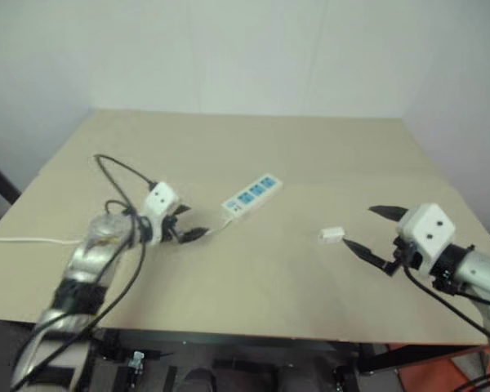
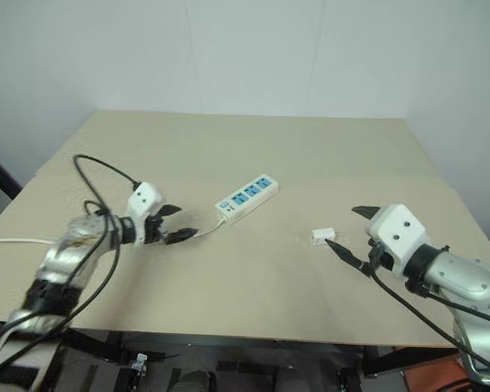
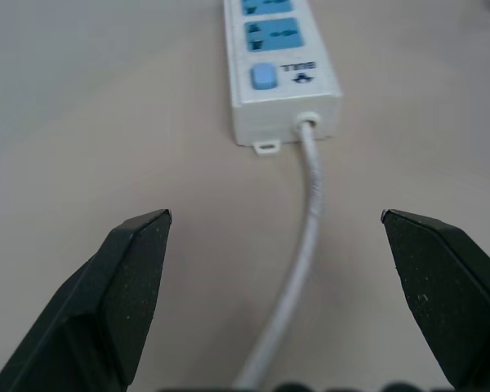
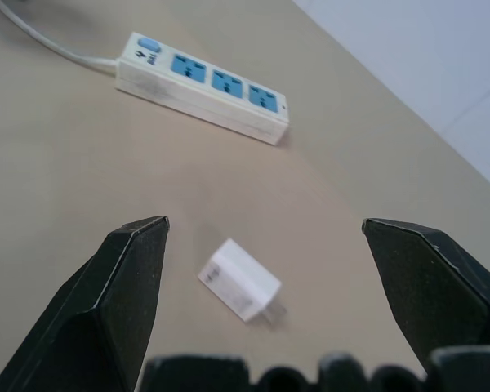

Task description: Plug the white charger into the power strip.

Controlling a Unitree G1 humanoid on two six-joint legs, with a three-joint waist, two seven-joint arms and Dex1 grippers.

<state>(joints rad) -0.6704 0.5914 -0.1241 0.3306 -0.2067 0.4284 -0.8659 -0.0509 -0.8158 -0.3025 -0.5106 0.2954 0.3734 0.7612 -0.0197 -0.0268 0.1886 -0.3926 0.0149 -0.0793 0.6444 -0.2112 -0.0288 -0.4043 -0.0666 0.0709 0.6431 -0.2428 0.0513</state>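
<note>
Both black-fingered grippers, left gripper (image 2: 173, 225) and right gripper (image 2: 349, 233), are gaping empty, flanking the long white power strip (image 2: 247, 197) and small white charger (image 2: 322, 236), seemingly readying to steady and grasp.

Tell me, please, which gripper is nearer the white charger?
Right. The right gripper, open, is just beside the white charger. The left gripper, open, is across the table by the power strip cord end.

Head stereo pair looks forward and down over the table (image 2: 253, 269), taking in both arms from some way back. Left wrist camera sits low and close behind the power strip (image 3: 282, 69), facing its switch end. Right wrist camera looks across the white charger (image 4: 239, 280) toward that same strip, farther off.
</note>
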